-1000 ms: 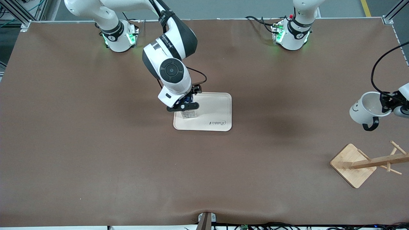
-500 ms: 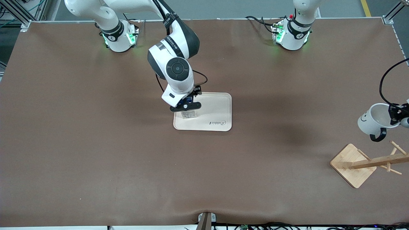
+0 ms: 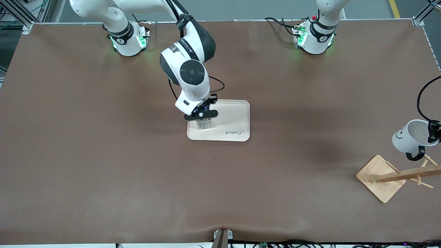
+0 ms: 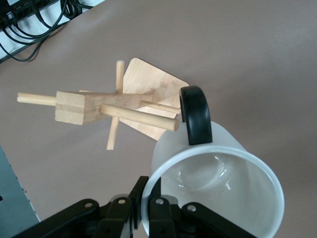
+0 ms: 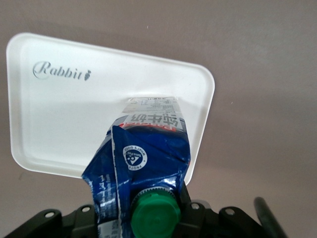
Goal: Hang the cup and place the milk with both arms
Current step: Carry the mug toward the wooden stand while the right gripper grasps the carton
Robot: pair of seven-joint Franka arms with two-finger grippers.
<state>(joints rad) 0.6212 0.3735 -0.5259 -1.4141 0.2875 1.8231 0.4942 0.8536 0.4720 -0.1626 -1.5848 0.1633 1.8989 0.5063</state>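
The wooden rack (image 3: 396,177) stands nearest the front camera, at my left arm's end of the surface (image 3: 103,165), its square base flat and its pegs angled out from the post. My left claw (image 3: 434,132) hangs just above that rack, clamped on the rim of the cup (image 3: 410,139). The cup is tilted, mouth toward the claw, black handle (image 3: 415,154) lowest. In the left wrist view the handle (image 4: 195,115) sits just beside the tip of one peg (image 4: 138,117); I cannot tell whether they touch. The claw's fingers (image 4: 158,218) pinch the cup wall (image 4: 233,163) from both sides.

Farther from the front camera, near the middle of the surface, lies the white tray (image 3: 234,120). A wide bare stretch of surface separates it from the rack, and more bare surface lies toward my right arm's end. My right claw (image 3: 201,115) is over the tray's corner toward my right arm's end, closed on the top of the milk (image 3: 204,123). The milk (image 5: 148,163) stands upright with its base on the tray (image 5: 64,119), close to the tray's rim, green cap (image 5: 154,215) between my fingers.
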